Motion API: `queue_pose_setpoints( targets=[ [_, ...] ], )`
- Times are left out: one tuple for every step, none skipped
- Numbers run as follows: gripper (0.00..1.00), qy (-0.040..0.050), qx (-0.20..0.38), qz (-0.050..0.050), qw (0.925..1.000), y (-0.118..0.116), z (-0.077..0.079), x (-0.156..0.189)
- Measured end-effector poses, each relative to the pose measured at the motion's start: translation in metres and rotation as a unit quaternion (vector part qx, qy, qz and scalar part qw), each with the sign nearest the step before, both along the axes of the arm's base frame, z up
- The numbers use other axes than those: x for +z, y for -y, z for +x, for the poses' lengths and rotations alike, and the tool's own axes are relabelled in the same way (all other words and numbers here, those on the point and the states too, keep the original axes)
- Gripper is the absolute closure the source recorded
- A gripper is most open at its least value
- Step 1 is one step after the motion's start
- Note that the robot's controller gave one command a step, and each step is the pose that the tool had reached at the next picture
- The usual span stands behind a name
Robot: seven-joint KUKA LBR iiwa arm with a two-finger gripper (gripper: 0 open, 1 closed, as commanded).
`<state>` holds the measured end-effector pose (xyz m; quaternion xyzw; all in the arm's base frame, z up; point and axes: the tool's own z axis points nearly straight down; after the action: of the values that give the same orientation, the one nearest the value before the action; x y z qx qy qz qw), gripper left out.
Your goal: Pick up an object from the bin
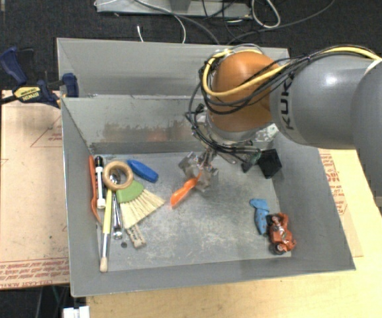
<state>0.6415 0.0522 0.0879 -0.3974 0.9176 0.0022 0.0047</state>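
Here the gripper (pixel 200 172) is seen lowered into the middle of the grey bin (pixel 210 244), not far from its back wall, beneath the orange cover (pixel 240 88) that is fixed to the wrist. Just below its tip an orange stick-shaped thing (pixel 183 193) is laid slantwise on the bin floor, its upper end reaching up to the gripper and its lower end pointed toward the near left. Whether that upper end is clasped cannot be told, nor can it be made out whether the gripper is spread wide or drawn narrow (its tip is too cluttered to read). Against the left wall a small heap is found: a roll of tape (pixel 118 175), a blue oblong piece (pixel 143 171) just beside it, a green-handled brush (pixel 138 203) with straw bristles below the roll, and several long thin tools (pixel 103 224) laid along the wall. Well apart, toward the near right corner, a blue piece (pixel 259 212) is set just beside a red toy car (pixel 281 234)
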Motion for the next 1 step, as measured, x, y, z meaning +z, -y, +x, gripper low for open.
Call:
queue_pose_setpoints(
  targets=[
    [1.00,0.0015,-0.001,0.001,1.0000,-0.0005,0.0005,0.0079]
  ],
)
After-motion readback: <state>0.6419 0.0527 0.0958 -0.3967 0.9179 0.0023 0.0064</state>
